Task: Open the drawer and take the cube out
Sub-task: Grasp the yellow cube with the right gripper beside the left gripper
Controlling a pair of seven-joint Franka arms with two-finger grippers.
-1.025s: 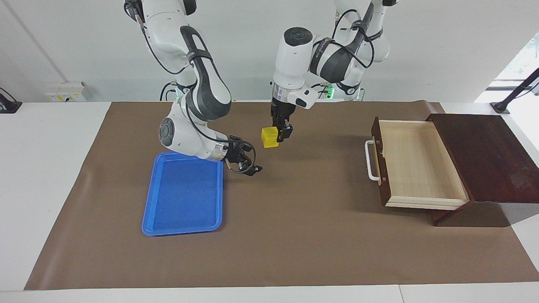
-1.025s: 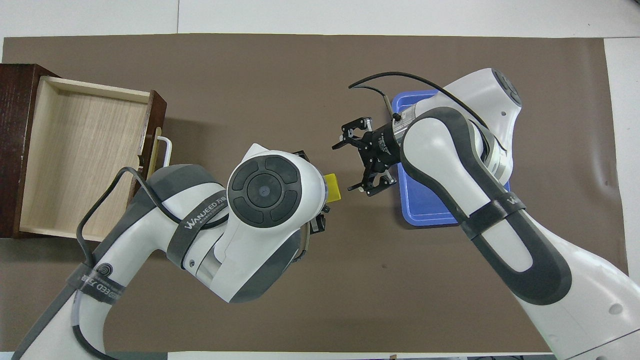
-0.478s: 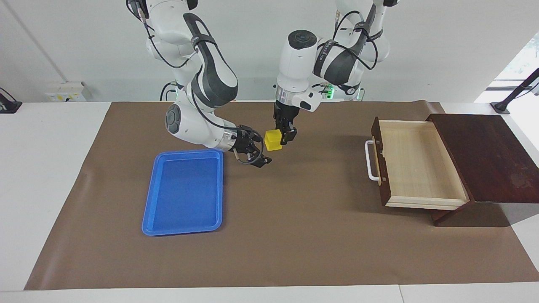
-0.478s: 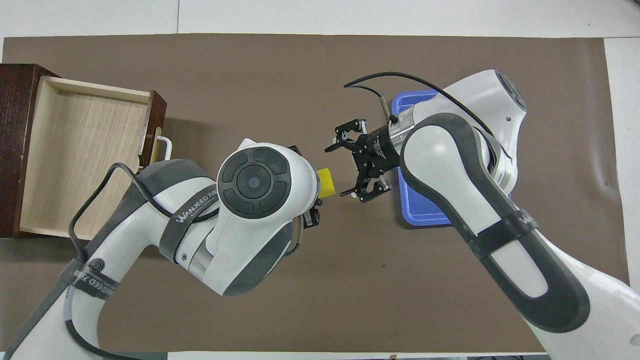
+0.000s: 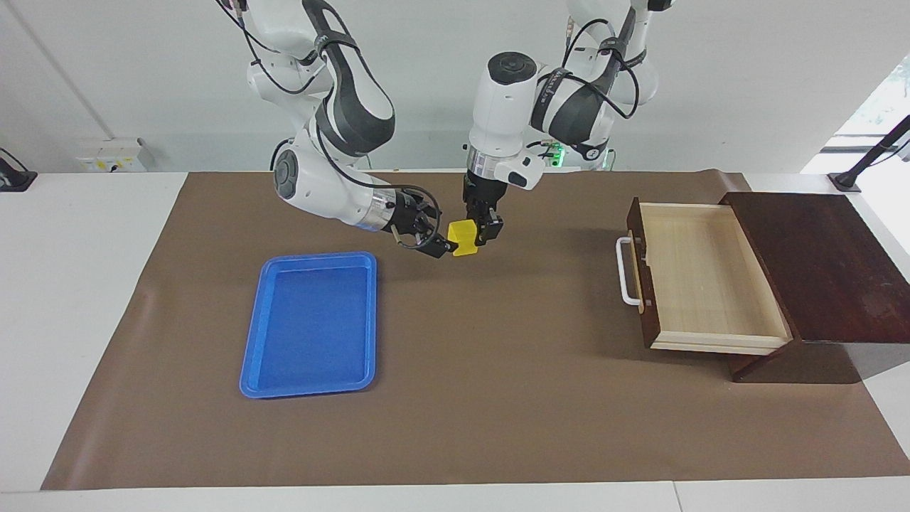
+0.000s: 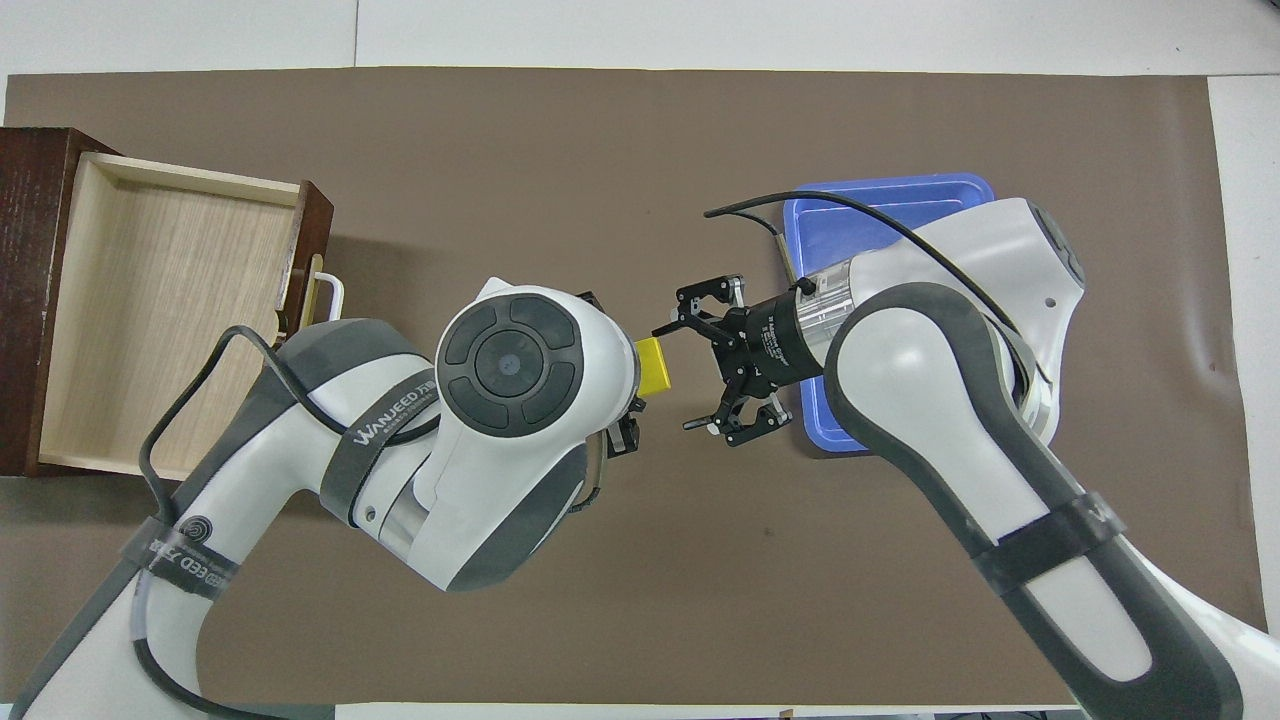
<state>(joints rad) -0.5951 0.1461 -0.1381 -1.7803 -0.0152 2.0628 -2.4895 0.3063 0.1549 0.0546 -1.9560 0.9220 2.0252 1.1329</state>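
Note:
The yellow cube [image 5: 463, 237] hangs in the air over the brown mat, held by my left gripper [image 5: 479, 232], which points straight down and is shut on it. In the overhead view the cube [image 6: 655, 365] peeks out from under the left wrist, which hides that gripper. My right gripper [image 5: 439, 232] is open and level with the cube, its fingertips right beside it; I cannot tell if they touch. It also shows in the overhead view [image 6: 680, 377]. The drawer [image 5: 711, 274] stands pulled out, its pale inside bare, white handle [image 5: 624, 272] facing the mat's middle.
A blue tray [image 5: 313, 323] lies on the mat toward the right arm's end, partly under the right forearm in the overhead view [image 6: 880, 205]. The dark wooden box [image 5: 817, 263] sits at the left arm's end. The brown mat [image 5: 498, 398] covers the table.
My right gripper has risen from beside the tray and moved to the cube, staying open. My left gripper has kept hold of the cube and holds it still.

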